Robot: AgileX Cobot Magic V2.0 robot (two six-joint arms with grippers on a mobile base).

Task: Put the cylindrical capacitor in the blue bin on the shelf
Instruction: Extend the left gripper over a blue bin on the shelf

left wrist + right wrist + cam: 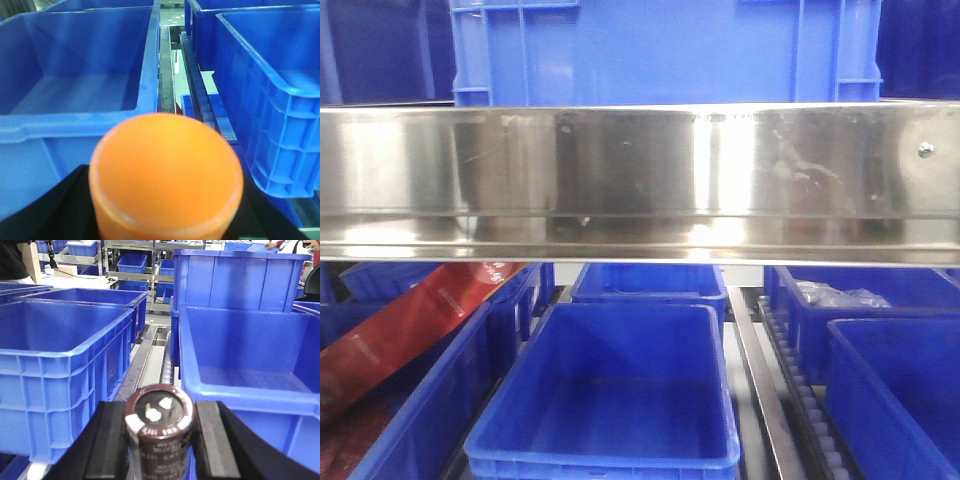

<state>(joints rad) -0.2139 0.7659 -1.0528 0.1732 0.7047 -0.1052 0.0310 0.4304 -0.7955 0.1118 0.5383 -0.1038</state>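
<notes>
Dark brown-black plastic sleeving with pale printed lettering wraps the cylindrical capacitor (159, 437). Its flat top is rimmed by the dark sleeving and carries two pale terminal stubs. In the right wrist view it stands upright, clamped between the two matte black fingers (112, 447) of the right gripper (160, 460), which are closed against its sides. It is held above the gap between two bins, touching neither.

Smooth, glossy orange plastic forms the round-topped orange cylinder (165, 175) that fills the left wrist view. It is blurred by closeness. The left gripper (165, 220) is closed around it, with black fingers (50, 212) showing at both lower corners.

Shelf (640, 170) construction: a wide, polished stainless-steel front rail, scuffed and reflective, crosses the front view. Below it, ridged roller tracks (812, 400) run between the bins.

Surrounding items:
- An empty blue bin (605, 465) of moulded plastic with a thick rolled rim sits centre, on the lower tier.
- A ribbed-walled left bin (65, 352) and a right bin (250, 390) flank the capacitor.
- A tall crate (240, 280) stands behind the right bin.
- A red glossy strip (410, 330) lies tilted across the lower-left bins.
- A clear crumpled bag (840, 296) lies in a rear right bin.
- A large upper crate (660, 50) rests on the tier above the rail.
</notes>
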